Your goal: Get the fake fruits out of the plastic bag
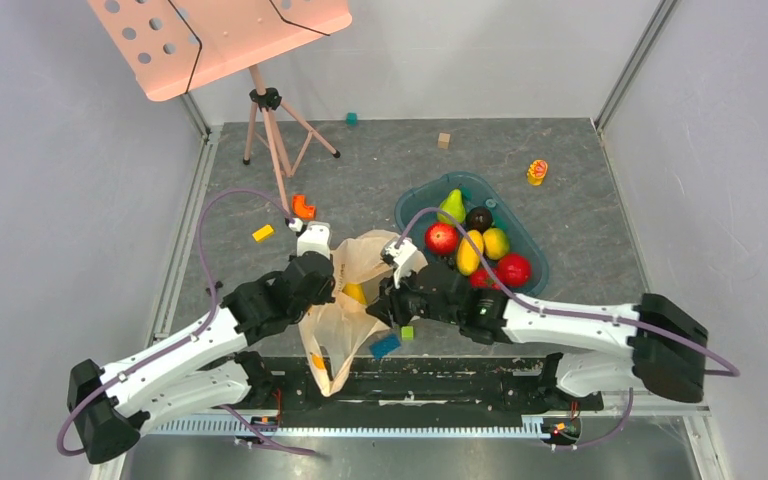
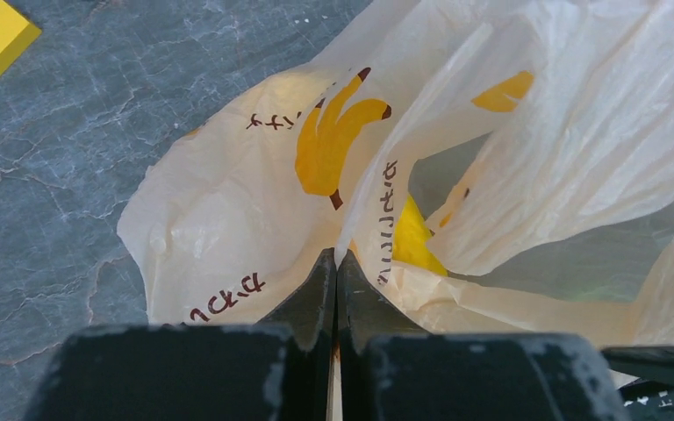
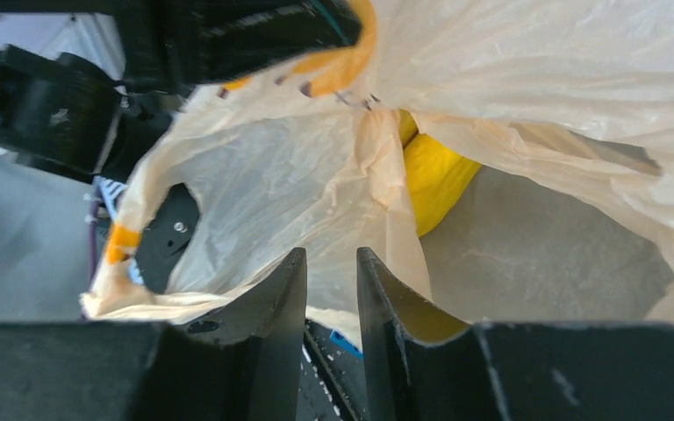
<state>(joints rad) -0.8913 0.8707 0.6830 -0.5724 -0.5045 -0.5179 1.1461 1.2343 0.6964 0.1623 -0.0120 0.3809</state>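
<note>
The cream plastic bag [image 1: 345,305] with banana prints lies crumpled between both arms, its mouth held open. My left gripper [image 1: 326,283] is shut on a fold of the bag's film [image 2: 335,256]. A yellow fruit [image 2: 412,237] lies inside the bag; it also shows in the right wrist view [image 3: 434,180] and from above [image 1: 356,293]. My right gripper [image 3: 331,259] is at the bag's mouth with a narrow gap between its jaws and nothing gripped. A pear [image 1: 451,206], red apple [image 1: 441,238], banana piece [image 1: 470,252] and lemon [image 1: 496,243] lie in the teal tray [image 1: 532,245].
A dark plum [image 1: 479,218] is in the tray too. A blue block [image 1: 384,346] and green block [image 1: 407,333] lie by the near edge. A yellow block [image 1: 263,233], an orange piece [image 1: 303,207] and a tripod stand [image 1: 265,100] are at the back left.
</note>
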